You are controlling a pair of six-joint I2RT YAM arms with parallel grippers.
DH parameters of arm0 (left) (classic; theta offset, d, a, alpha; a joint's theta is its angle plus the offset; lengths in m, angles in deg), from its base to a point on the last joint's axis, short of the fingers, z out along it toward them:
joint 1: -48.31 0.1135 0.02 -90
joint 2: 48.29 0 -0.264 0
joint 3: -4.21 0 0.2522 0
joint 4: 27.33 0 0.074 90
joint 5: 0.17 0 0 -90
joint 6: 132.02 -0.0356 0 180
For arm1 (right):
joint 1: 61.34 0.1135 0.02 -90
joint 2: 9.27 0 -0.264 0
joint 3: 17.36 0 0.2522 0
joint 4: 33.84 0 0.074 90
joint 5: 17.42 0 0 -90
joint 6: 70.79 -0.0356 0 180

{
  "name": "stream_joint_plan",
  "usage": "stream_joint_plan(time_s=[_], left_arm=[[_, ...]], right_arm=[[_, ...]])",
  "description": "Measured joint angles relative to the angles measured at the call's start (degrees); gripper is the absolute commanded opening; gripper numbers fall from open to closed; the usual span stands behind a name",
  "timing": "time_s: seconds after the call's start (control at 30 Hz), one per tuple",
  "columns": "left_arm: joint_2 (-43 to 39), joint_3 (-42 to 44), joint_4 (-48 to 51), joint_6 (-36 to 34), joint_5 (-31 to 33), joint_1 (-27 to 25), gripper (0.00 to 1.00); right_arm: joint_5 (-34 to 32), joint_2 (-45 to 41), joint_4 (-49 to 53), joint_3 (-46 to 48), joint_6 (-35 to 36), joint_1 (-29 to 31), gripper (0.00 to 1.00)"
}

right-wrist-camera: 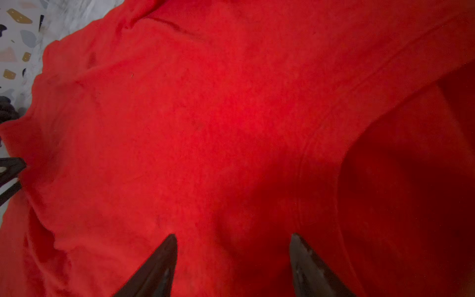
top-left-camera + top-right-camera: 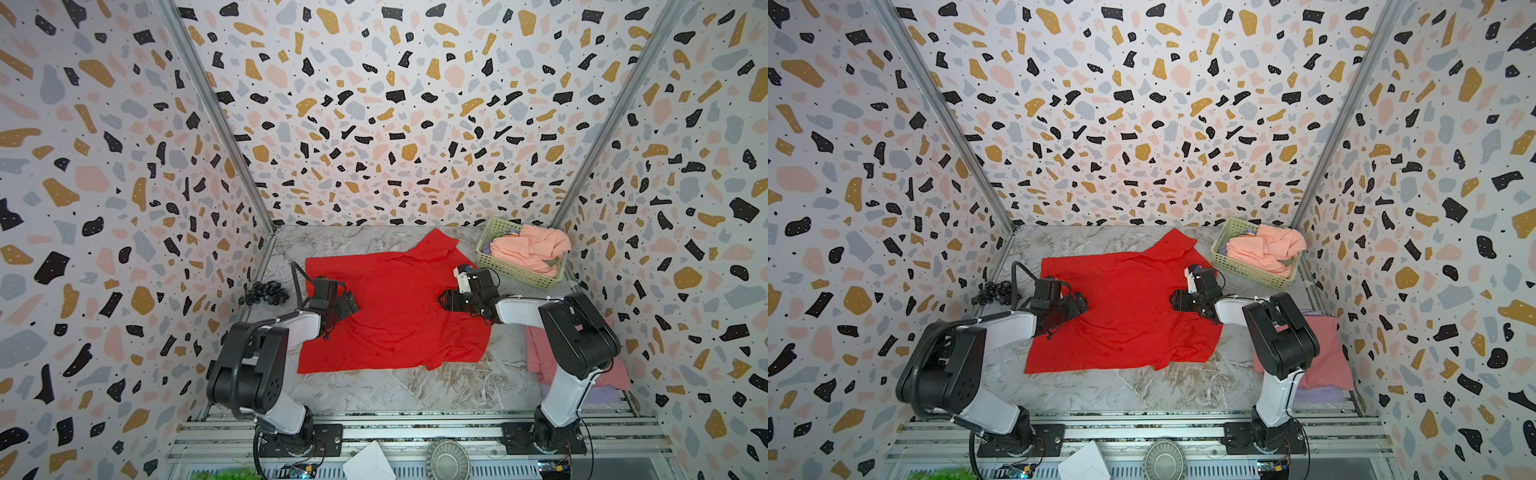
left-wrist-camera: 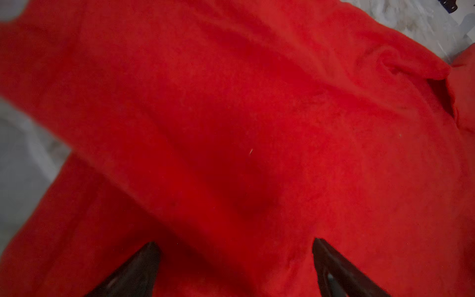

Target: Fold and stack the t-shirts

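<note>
While the red t-shirt lies spread on the marbled table mid-scene, the left gripper hangs over its left part with jaws spread wide, nothing between them. The right gripper sits over the shirt's right part, jaws likewise apart; contact with the cloth cannot be judged. Peach-orange t-shirt heaped in the green basket; pink t-shirt apparently folded, at table's right edge.
</note>
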Motion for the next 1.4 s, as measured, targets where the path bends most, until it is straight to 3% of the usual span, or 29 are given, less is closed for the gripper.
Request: stream_joint_plan(time_s=[0.27, 0.47, 0.63, 0.83, 0.93, 1.23, 1.4], left_arm=[[13.5, -15.9, -0.2, -1.5, 0.3, 2.6, 0.92], [10.1, -18.2, 5.0, -3.3, 3.5, 2.9, 0.93], [-1.7, -12.3, 7.3, -3.0, 9.7, 4.2, 0.9], [-12.1, 2.3, 9.4, 0.0, 13.0, 10.3, 0.83], [-14.5, 7.9, 11.5, 1.7, 13.9, 11.2, 0.7], [-19.8, 15.0, 12.8, 3.9, 14.5, 12.4, 0.67], [-17.7, 15.5, 9.3, 4.1, 13.8, 12.7, 0.5]], right_arm=[[2.7, 14.3, -1.4, -18.8, 2.0, -4.3, 0.66], [3.4, 12.5, -2.0, -22.3, 7.0, -6.8, 0.68], [1.3, -2.6, 0.2, -14.3, 7.8, -6.4, 0.71], [-1.0, -26.1, 3.5, 1.4, 4.9, -6.1, 0.74], [-1.8, -33.5, 6.4, 8.0, 2.8, -6.1, 0.75], [-5.2, -42.4, 16.5, 22.5, -5.3, -6.1, 0.76], [-6.2, -42.1, 19.1, 26.7, -8.7, -5.1, 0.76]])
